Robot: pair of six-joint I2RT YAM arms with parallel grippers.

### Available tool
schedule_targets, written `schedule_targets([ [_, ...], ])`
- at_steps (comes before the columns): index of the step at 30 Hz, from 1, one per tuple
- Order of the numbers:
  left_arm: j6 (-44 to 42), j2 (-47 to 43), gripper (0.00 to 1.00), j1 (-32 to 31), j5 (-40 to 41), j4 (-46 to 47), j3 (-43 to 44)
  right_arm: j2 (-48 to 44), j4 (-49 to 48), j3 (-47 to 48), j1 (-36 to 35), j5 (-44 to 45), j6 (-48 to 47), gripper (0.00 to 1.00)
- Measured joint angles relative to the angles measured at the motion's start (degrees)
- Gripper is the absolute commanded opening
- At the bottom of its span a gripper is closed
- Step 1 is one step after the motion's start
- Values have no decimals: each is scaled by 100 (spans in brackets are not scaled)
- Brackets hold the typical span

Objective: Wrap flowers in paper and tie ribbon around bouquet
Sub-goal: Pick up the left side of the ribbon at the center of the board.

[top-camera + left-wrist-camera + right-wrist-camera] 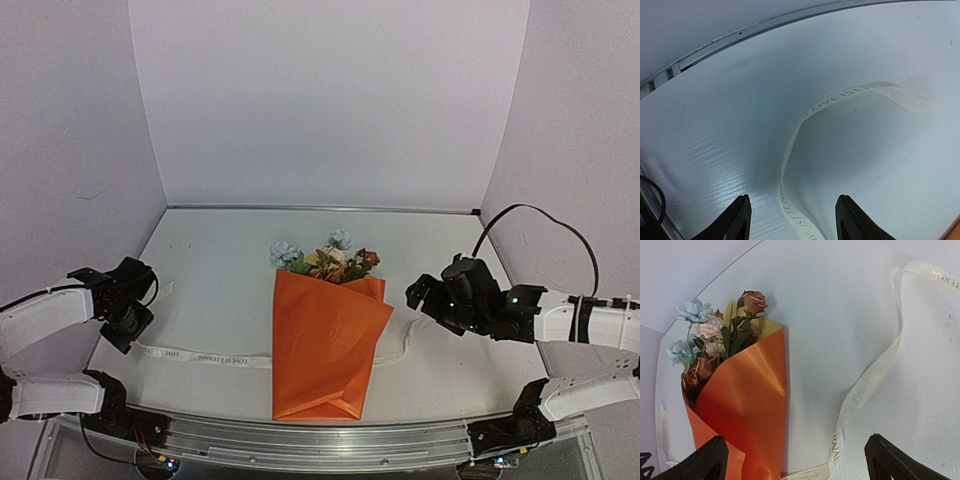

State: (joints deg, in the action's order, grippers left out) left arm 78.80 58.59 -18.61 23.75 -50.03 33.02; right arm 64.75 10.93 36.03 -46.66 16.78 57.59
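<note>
The bouquet (325, 345) lies flat between the two grippers, touching neither. The ribbon (205, 356) passes beneath it. One end trails past the left gripper (792, 220), the other past the right gripper (796, 460). Both pairs of jaws stand apart, clamping nothing.

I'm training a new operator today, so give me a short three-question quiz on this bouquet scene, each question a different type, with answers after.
1. True or false: the ribbon is tied around the bouquet.
2. The paper face showing is: A blue, B orange, C green?
3. What do the left fingers and right fingers hold?
Key: 1 false, it lies loose on the table. 2 B. 3 nothing; both are open.
</note>
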Motion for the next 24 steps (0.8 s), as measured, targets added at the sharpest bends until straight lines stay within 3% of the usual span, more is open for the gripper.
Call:
schedule_targets([
  [5,-485,599,58,736,-245,457,-93,-403,267,-1,93,318,-140,98],
  [11,-1028,1542,52,972,-527,1190,-80,-943,400,-55,558,411,-180,98],
  [18,-1305,1975,11,1145,-607,1595,-13,-928,563,-59,1025,200,-200,98],
  [24,-1682,2071,0,1322,-448,1701,383,-343,701,31,1333,-86,-250,92],
])
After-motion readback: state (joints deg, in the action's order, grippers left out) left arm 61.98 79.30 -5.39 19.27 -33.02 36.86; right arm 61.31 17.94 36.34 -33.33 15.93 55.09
